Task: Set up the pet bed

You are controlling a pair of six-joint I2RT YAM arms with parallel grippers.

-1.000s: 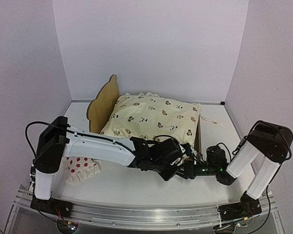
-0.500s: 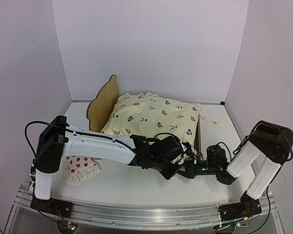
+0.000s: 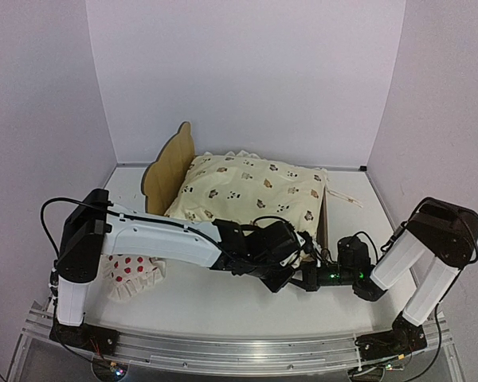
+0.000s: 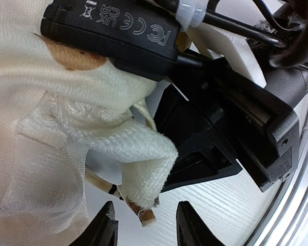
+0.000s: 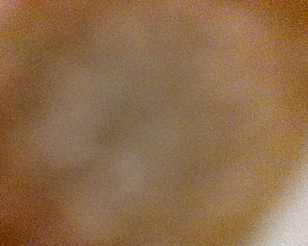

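The pet bed (image 3: 169, 163) stands at the back with its bear-ear headboard on the left. A cream animal-print quilt (image 3: 251, 191) covers it. Both grippers meet at the quilt's near right corner. My left gripper (image 3: 295, 256) is open. In the left wrist view its fingertips (image 4: 109, 212) stand apart, the quilt's ruffled corner (image 4: 143, 154) and a tie string end hang loose between them, and the gripper (image 4: 146, 209) holds nothing. My right gripper (image 3: 307, 276) lies low against that corner, its black body (image 4: 236, 123) just beyond the cloth. The right wrist view is a tan blur, so its jaws are hidden.
A small white pillow with red dots (image 3: 134, 274) lies on the table at the left, under the left arm. The bed's foot end (image 3: 323, 219) stands just behind the two grippers. Loose strings (image 3: 346, 197) lie to the right of the bed.
The left gripper's jaws have opened and let the quilt corner go. The right gripper has shut. Both arms have hardly shifted.
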